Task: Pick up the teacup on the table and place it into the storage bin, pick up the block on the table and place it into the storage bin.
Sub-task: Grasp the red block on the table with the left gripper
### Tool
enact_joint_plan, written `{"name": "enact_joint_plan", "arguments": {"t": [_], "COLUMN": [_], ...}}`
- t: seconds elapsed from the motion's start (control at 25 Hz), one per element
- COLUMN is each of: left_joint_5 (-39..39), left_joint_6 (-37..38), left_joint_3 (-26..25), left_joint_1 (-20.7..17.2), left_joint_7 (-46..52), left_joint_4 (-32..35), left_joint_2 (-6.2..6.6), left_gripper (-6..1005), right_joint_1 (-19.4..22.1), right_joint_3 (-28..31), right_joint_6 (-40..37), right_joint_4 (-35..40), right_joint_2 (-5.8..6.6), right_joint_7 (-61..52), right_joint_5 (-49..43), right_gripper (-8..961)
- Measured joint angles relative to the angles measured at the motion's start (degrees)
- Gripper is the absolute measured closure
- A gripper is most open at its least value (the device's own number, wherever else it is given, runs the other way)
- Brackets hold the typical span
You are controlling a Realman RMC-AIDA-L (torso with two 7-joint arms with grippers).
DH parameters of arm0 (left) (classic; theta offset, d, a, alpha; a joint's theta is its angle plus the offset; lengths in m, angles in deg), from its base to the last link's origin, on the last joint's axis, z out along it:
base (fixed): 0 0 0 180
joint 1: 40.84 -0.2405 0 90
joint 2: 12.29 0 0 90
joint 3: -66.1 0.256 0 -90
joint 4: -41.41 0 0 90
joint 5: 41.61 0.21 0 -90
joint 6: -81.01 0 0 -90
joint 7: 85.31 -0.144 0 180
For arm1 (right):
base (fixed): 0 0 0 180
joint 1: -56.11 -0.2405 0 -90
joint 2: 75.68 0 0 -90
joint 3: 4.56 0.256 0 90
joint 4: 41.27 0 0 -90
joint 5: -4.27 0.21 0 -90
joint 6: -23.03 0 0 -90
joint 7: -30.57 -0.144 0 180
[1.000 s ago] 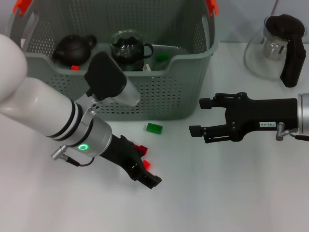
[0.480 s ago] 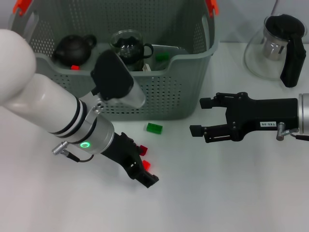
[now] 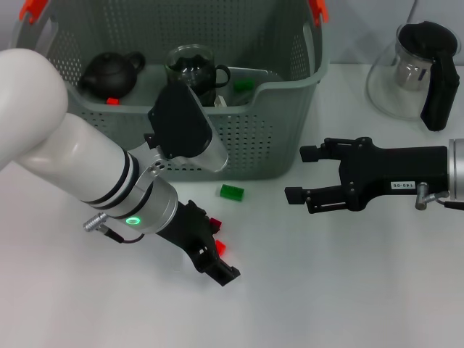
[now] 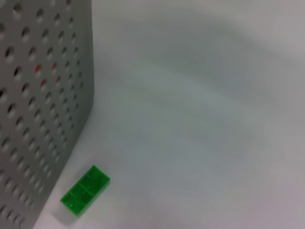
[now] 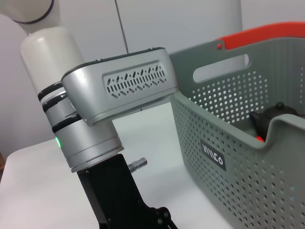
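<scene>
One storage bin (image 3: 239,138) at table rear, already containing glass teacup (image 3: 192,71) and dark teapot (image 3: 110,72). Right gripper (image 3: 303,174) level above table, well right of bin, fingers spread, empty. Left gripper (image 3: 217,259) low over table in front of bin, open and empty. Green block (image 3: 232,192) flat on table, just beside bin front wall.

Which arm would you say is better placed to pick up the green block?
Left, probably. The left gripper is low over the table just short of the green block, which shows at the lower left of its wrist view. The right gripper sits open farther off.
</scene>
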Motion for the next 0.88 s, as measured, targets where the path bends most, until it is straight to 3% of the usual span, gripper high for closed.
{"name": "enact_joint_plan", "arguments": {"t": [0.44,0.68,0.88], "left_joint_5": [0.0,0.1,0.1], "left_joint_6": [-2.6,-1.9,-1.6], "left_joint_3": [0.0,0.0,0.1], "left_joint_1": [-0.3,-0.2,-0.3], "left_joint_7": [-0.5,-1.3,-1.8], "left_joint_4": [-0.3,-0.5,-0.4], "left_joint_2": [-0.08,-0.01,-0.07], "left_gripper": [135,333,439], "right_joint_1": [-0.1,-0.1,-0.1], "right_joint_3": [0.0,0.0,0.0], "right_joint_6": [0.1,-0.1,0.0], "right_joint_4": [-0.1,0.2,0.2], "right_joint_2": [0.14,0.17,0.15], "right_joint_7": [-0.1,-0.3,-0.2], "right_joint_5": [0.0,0.0,0.0], "right_gripper": [39,39,39]}}
